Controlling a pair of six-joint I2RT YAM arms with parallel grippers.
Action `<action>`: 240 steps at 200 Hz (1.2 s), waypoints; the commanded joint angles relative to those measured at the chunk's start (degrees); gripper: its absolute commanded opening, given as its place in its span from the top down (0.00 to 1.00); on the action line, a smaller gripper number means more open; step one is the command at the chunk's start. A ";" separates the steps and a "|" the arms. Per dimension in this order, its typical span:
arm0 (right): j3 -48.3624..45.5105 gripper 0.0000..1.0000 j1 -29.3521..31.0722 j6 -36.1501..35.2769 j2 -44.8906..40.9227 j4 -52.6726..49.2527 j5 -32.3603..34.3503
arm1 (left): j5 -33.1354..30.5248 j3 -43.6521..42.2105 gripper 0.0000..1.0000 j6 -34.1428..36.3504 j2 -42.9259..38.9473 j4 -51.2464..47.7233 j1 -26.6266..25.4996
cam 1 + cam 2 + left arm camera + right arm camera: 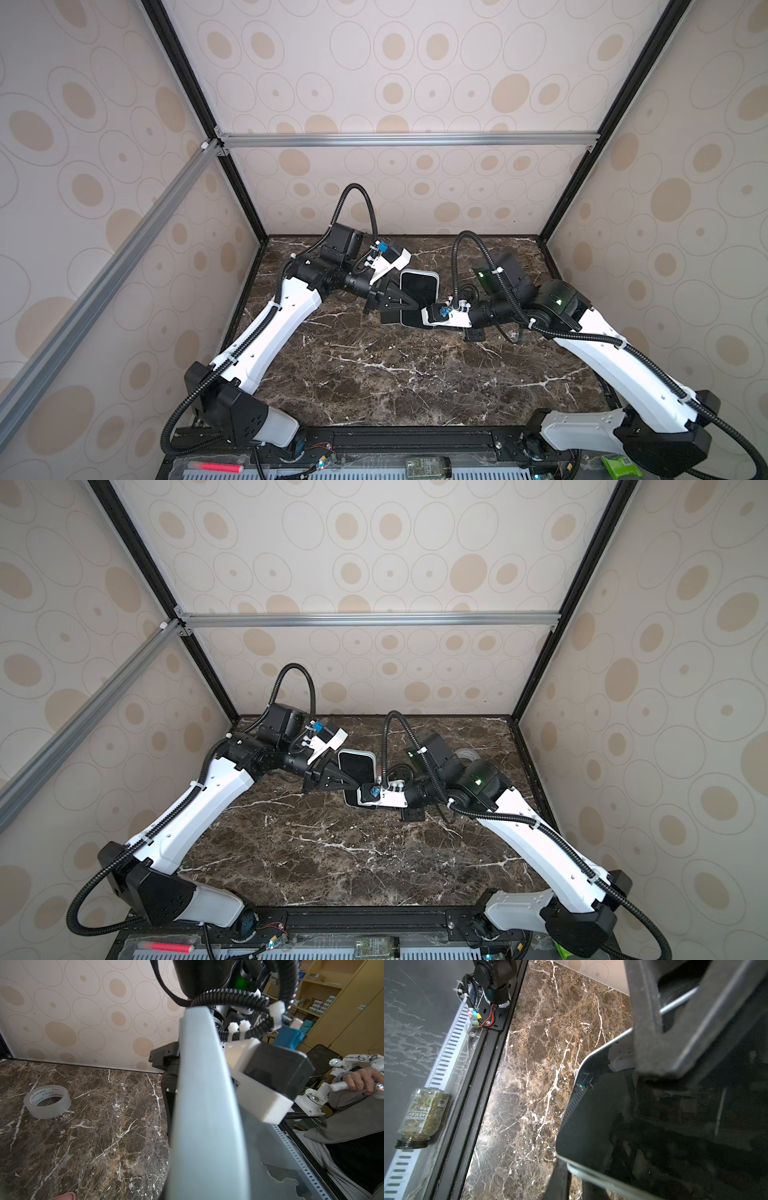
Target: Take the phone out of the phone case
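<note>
Dark marble surface [374, 374], clear tape roll [47, 1101] aside; above it, glossy black phone [419, 289] in pale blue case [203, 1105]: left tool [409, 306] clamps case, right tool [405, 320] clamps phone.

My robot-lab teleop cell.
Silver aluminium-profile frame [409, 139], beige circle-patterned wall panels [415, 62], brown marble-look tabletop [395, 374]; tan wooden storage shelves [324, 984] and my small white leader arm [311, 1097] outside.
</note>
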 commanded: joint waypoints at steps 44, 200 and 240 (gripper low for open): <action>-9.18 0.91 1.63 8.03 -7.89 19.33 -1.56 | -3.00 -2.27 1.00 -5.69 -3.77 10.95 -1.12; -17.68 0.55 1.28 47.71 -19.13 32.35 13.36 | -4.67 -25.84 1.00 -44.52 -18.20 71.99 5.81; -16.72 0.57 1.31 48.86 -15.91 38.26 7.06 | -4.36 -26.72 1.00 -47.61 -17.85 75.35 5.83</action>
